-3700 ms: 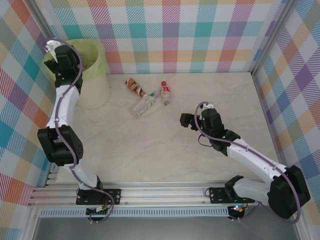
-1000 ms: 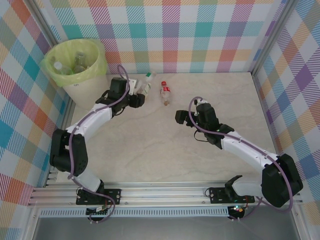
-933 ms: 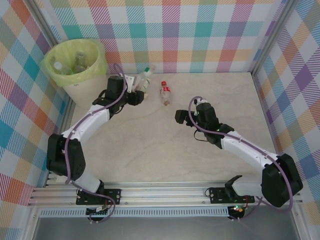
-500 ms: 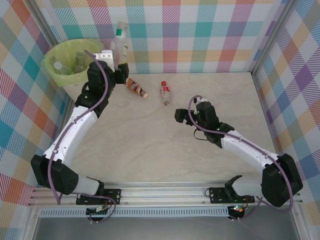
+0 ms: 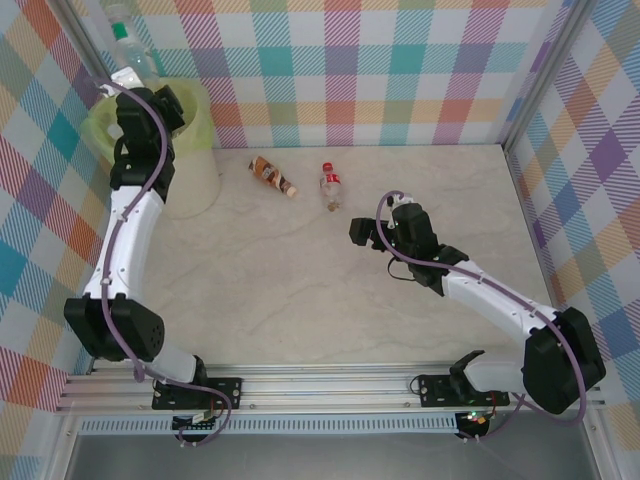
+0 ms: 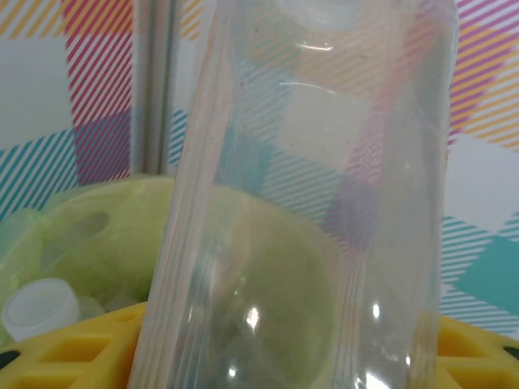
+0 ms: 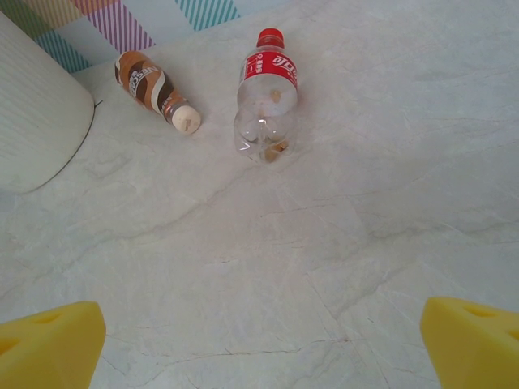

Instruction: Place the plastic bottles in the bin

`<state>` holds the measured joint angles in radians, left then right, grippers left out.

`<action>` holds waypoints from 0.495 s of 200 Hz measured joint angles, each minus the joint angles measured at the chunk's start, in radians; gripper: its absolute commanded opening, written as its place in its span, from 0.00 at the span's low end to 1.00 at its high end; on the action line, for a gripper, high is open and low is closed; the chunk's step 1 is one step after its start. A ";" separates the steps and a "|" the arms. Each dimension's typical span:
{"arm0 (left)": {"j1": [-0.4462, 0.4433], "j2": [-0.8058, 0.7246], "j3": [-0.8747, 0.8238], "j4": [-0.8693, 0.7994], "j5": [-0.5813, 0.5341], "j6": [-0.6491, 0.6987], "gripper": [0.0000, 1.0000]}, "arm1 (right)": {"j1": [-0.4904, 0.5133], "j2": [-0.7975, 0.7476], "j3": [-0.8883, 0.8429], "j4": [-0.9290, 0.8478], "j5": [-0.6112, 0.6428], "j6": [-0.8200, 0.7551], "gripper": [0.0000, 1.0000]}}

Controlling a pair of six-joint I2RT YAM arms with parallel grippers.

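The desk [image 5: 300, 300] was mostly bare marble. At its far left corner stood the bin [image 5: 195, 170], its green-lined mouth largely covered by the left arm.

The left hand [image 5: 133, 73] was raised above it, pinching a clear bottle [image 5: 124, 42] between its yellow pads [image 6: 73, 348]. The right hand [image 5: 365, 236] hovered low over the desk, spread wide and holding nothing.

Two bottles lay on the desk near each other, a red-labelled bottle [image 5: 331, 186] and a brown-labelled bottle [image 5: 272, 176].

My worry was the drop. The bottle seemed to sit towards the bin's far rim, so a release there might clip the edge and send it behind.

I couldn't tell whether it hung squarely over the opening. The wrist view cut off its top, and a white cap [image 6: 34, 304] showed among the liner.
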<state>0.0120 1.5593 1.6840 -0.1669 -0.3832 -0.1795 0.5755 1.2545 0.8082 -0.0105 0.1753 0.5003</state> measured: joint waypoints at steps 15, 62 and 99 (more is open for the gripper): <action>0.027 0.058 0.037 -0.039 0.008 -0.039 0.52 | 0.000 -0.010 0.000 -0.007 0.003 0.000 1.00; 0.036 0.315 0.309 -0.246 0.067 -0.126 0.84 | 0.000 -0.040 0.000 -0.011 0.015 0.001 1.00; 0.033 0.502 0.633 -0.461 0.125 -0.178 0.95 | 0.000 -0.068 -0.011 -0.014 0.030 0.000 1.00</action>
<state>0.0452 2.0613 2.3169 -0.6281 -0.2581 -0.3573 0.5755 1.1862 0.7967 -0.0250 0.2050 0.5007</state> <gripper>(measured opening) 0.923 0.996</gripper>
